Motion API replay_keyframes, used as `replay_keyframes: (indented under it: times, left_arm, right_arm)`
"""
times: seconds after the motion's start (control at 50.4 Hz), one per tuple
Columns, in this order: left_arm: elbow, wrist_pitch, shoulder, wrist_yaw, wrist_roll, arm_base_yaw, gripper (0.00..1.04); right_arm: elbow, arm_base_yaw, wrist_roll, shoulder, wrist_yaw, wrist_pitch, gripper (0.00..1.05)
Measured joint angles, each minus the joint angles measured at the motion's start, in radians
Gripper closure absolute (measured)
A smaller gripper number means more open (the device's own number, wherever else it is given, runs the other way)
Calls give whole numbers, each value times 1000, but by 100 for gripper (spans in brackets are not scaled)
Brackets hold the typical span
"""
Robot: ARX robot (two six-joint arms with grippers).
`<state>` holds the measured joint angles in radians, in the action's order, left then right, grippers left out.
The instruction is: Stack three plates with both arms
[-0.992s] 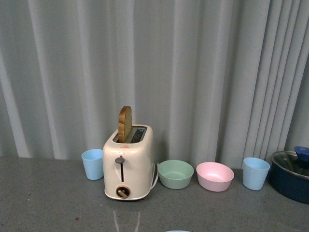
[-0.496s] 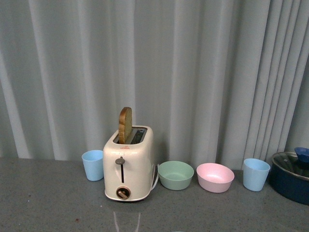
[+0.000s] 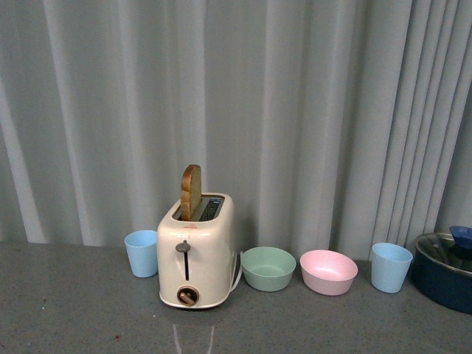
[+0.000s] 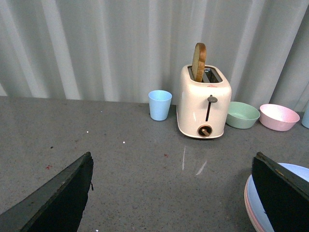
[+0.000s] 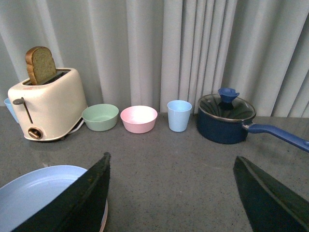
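The left gripper [image 4: 171,193] hangs wide open over the grey desk [image 4: 120,164], holding nothing. Ahead of it stands a light blue cup [image 4: 160,104], then the cream toaster [image 4: 203,107] with a slice of bread [image 4: 198,62] poking up, then a green bowl [image 4: 242,114] and a pink bowl [image 4: 279,117]. Beside its right finger sits the stack of plates [image 4: 285,205], light blue on top with a pink rim showing beneath (a third I cannot make out). The right gripper [image 5: 171,193] is also spread wide and empty, the plates [image 5: 36,193] by its left finger, and a second blue cup [image 5: 179,115] and dark blue lidded saucepan [image 5: 227,119] ahead.
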<state>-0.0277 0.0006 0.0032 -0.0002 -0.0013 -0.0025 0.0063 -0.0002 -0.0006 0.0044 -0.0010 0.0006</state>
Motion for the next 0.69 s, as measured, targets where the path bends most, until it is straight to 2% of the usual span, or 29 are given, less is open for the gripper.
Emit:
replay_keyframes:
  times: [0.119, 0.694]
  left_arm:
    - [0, 0, 0, 0, 0, 0, 7]
    - [0, 0, 0, 0, 0, 0, 7]
  right_arm:
    - [0, 0, 0, 0, 0, 0, 6]
    - [0, 0, 0, 0, 0, 0, 7]
